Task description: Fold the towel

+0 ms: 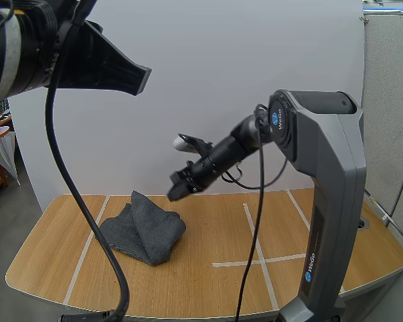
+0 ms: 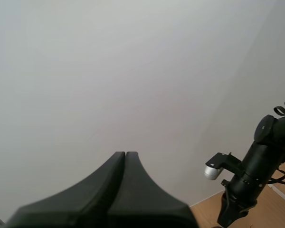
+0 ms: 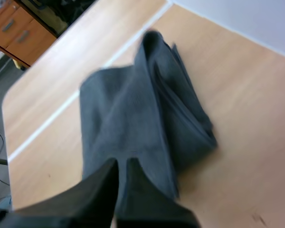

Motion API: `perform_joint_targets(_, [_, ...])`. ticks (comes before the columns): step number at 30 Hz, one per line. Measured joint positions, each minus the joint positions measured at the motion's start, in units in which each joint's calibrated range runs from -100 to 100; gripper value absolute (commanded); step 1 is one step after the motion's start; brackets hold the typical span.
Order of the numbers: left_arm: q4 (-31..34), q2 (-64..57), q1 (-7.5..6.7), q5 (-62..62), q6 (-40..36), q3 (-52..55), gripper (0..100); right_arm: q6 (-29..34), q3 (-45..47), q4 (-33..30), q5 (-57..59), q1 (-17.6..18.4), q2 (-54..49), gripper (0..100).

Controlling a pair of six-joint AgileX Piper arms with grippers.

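Towel sits loosely folded and lumpy on table, tidying probably remains; left claw pressed together, right claw still closing, both empty.

A plain white wall backs the wooden surface crossed by tape lines, with a grey partition at the right.
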Motion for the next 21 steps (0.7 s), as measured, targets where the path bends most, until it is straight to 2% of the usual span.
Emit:
perform_joint_targets(7, [0.0,0.0,0.00,-0.1,0.0,0.0,0,-2.5,7.8,-4.1,-0.3,-4.8,0.0,0])
perform_joint_targets(14, [0.0,0.0,0.00,-0.1,0.0,0.0,0,-7.8,17.1,-3.3,-4.0,-5.7,0.0,0])
perform_joint_targets(21, [0.0,0.0,0.00,-0.1,0.0,0.0,0,-10.6,19.5,-0.4,-8.7,-5.7,0.0,0])
